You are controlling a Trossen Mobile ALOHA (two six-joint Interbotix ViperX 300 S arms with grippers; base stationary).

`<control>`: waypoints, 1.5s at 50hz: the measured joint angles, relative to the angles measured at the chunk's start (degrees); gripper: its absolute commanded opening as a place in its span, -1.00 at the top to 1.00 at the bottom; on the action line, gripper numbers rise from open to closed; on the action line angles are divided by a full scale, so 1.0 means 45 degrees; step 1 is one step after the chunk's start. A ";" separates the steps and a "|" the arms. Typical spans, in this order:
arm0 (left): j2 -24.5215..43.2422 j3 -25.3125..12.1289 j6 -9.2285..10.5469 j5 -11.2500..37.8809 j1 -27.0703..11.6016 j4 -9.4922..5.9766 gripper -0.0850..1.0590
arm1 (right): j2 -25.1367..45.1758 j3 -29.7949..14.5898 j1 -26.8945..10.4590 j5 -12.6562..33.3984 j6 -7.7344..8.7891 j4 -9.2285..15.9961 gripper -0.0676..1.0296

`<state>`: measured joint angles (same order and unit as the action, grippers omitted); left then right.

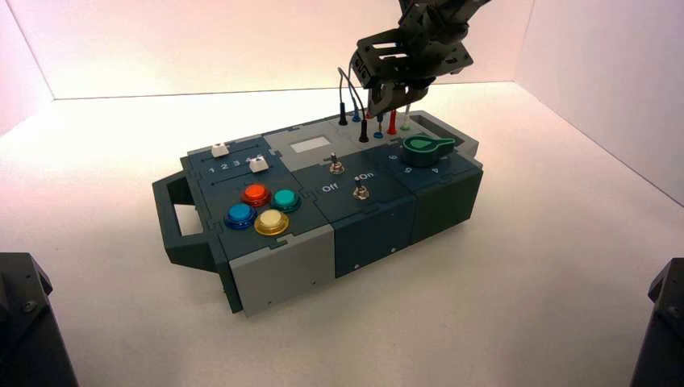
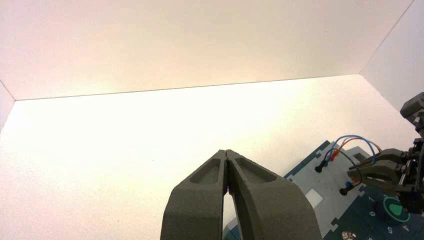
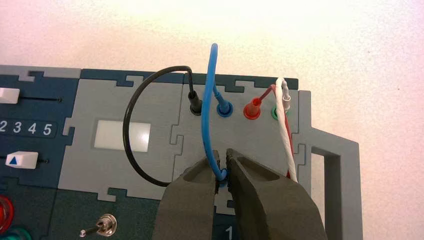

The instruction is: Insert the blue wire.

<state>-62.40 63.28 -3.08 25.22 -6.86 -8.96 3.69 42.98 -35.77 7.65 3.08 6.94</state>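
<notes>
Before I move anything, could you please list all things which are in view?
box: one, grey and dark blue-green, on the table
push buttons: four, red, green, blue, yellow, left part
sliders: two, white, far left
window: one, white, far middle
toggle switches: two, metallic, middle
knob: one, green, near right
wires: four, black, blue, red, white, far right
handles: two, left dark, right grey, box ends
walls: pale, behind and right
left gripper: one, dark, parked left of box
right gripper: one, dark, at blue wire's near end
</notes>
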 measured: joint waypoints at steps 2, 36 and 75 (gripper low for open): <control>0.0000 -0.0020 0.0000 0.0000 0.0000 0.0000 0.91 | -0.0020 0.0000 0.0000 -0.0020 -0.0020 0.0000 0.92; 0.0000 -0.0020 0.0000 -0.0020 0.0000 0.0000 0.91 | 0.0371 -0.0020 -0.0039 -0.0371 -0.0176 0.0000 0.92; -0.0020 -0.0020 -0.0020 -0.0020 0.0000 0.0000 0.91 | 0.0527 -0.0137 -0.0020 -0.0059 -0.0215 0.0000 0.92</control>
<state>-62.49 63.19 -3.16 25.14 -6.86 -8.96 6.06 42.36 -35.86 7.38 2.11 6.94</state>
